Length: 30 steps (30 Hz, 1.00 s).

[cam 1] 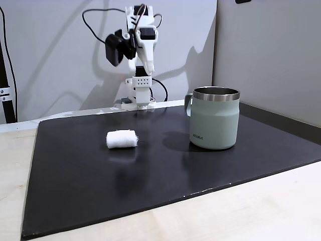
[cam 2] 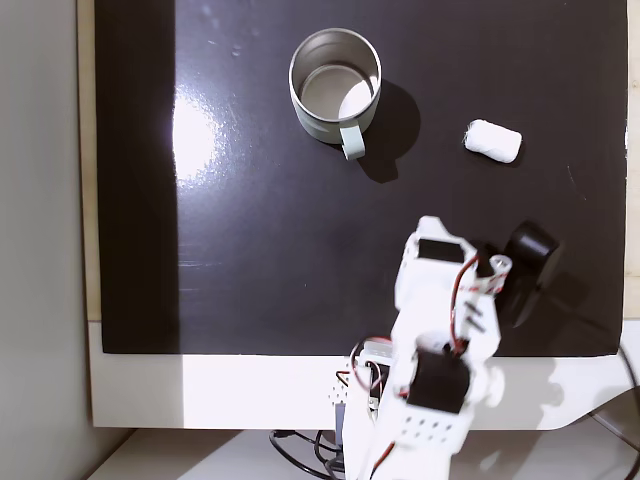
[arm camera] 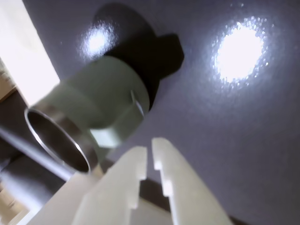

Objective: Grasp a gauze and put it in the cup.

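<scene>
Gripper: in the wrist view the two white fingers of the gripper (arm camera: 149, 146) fill the bottom of the frame, tips almost together with a narrow slit between them and nothing held; they hang above the mat, just short of the cup's handle.
Cup: the sage-green cup (arm camera: 101, 101) appears tilted and blurred in the wrist view, steel rim toward the lower left, its handle toward the fingers. In a fixed view from the table's front edge the cup (cam 1: 214, 119) stands upright on the mat, small dark lettering low on its wall, handle peeking out behind its left side. In a fixed view from above the cup (cam 2: 335, 128) shows a bare interior, handle pointing toward the arm.
Gauze: the white roll of gauze (cam 1: 122, 139) lies on its side on the mat, well left of the cup in the front fixed view; from above the gauze (cam 2: 493, 140) lies well right of the cup, apart from it and from the arm.
Mat: a black mat (cam 2: 250, 250) carries the cup and the gauze, with bright glare left of the cup from above.
Arm: the white arm (cam 1: 142, 50) rises behind the cup at the mat's far edge, folded high, red wires showing from above.
</scene>
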Each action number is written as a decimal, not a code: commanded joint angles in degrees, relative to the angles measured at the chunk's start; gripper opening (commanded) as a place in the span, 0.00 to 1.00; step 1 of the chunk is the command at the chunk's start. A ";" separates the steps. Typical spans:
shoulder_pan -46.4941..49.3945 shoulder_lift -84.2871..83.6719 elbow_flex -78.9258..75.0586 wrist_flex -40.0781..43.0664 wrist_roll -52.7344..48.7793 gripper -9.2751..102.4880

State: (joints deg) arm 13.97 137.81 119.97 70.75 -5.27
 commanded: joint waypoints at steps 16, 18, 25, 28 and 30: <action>11.60 -36.04 -33.93 9.14 -16.44 0.25; 12.04 -39.02 -37.53 9.14 -16.35 0.27; 14.24 -54.93 -54.05 12.13 -13.71 0.30; 15.38 -63.19 -61.70 13.71 -13.62 0.30; 15.82 -68.29 -66.18 14.85 -13.80 0.30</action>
State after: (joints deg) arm 29.18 74.00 62.14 84.46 -19.34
